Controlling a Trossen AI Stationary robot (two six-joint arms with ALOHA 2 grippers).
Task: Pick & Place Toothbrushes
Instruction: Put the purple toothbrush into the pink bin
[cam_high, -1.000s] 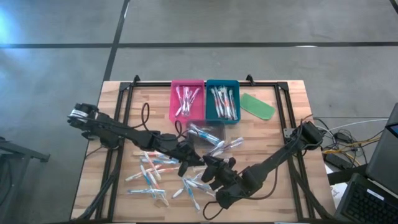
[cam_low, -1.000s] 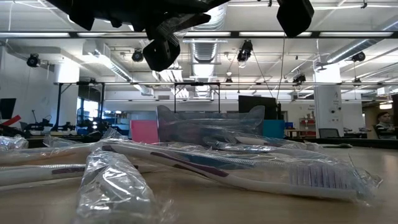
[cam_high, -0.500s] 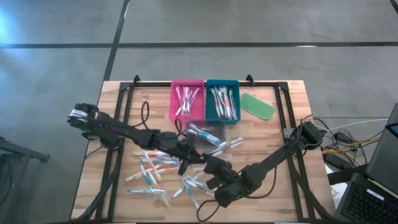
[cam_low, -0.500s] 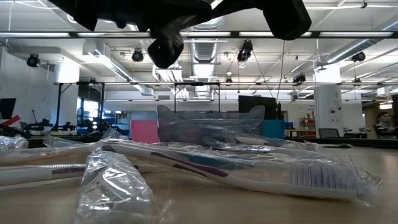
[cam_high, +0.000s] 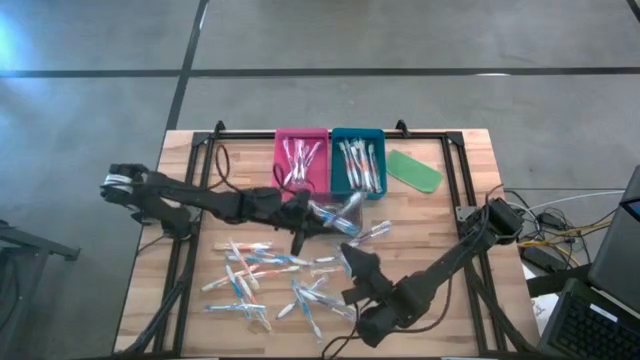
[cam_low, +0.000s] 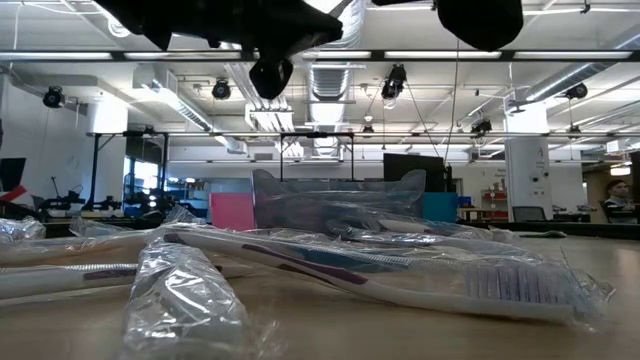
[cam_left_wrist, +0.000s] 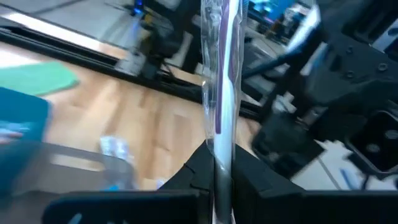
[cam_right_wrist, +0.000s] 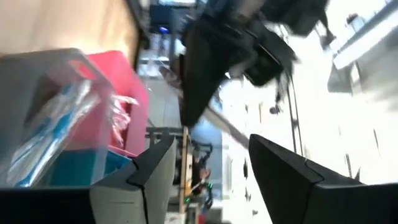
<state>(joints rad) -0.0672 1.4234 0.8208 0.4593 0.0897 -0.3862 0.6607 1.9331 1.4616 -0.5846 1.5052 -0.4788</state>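
Note:
My left gripper (cam_high: 303, 228) is in mid-table, just in front of the pink tray (cam_high: 300, 160) and beside a clear tray (cam_high: 335, 212), shut on a clear-wrapped toothbrush (cam_left_wrist: 219, 74). My right gripper (cam_high: 355, 264) stands open nearer the table's front edge, with nothing between its fingers (cam_right_wrist: 149, 180). Several wrapped toothbrushes (cam_high: 262, 280) lie flat and scattered on the wood near the front. More of them fill the pink tray, the blue tray (cam_high: 358, 162) and the clear tray. My left gripper pinches the wrapped toothbrush between its two fingers (cam_left_wrist: 198, 169) at a lower part of its handle (cam_left_wrist: 217, 163). The brush runs on forward past the fingertips, along the fingers. It is lifted clear of the table.
A flat green oblong piece (cam_high: 413, 170) lies right of the blue tray. A black frame (cam_high: 455, 180) borders the work area. Cables and equipment lie off the table's right edge. In the low view, wrapped brushes (cam_low: 400, 270) fill the foreground.
My left gripper has swung up and toward the table's far edge, toward the trays, carrying the wrapped toothbrush. My right gripper has opened, rolled about its own axis and drawn a little away from the left one.

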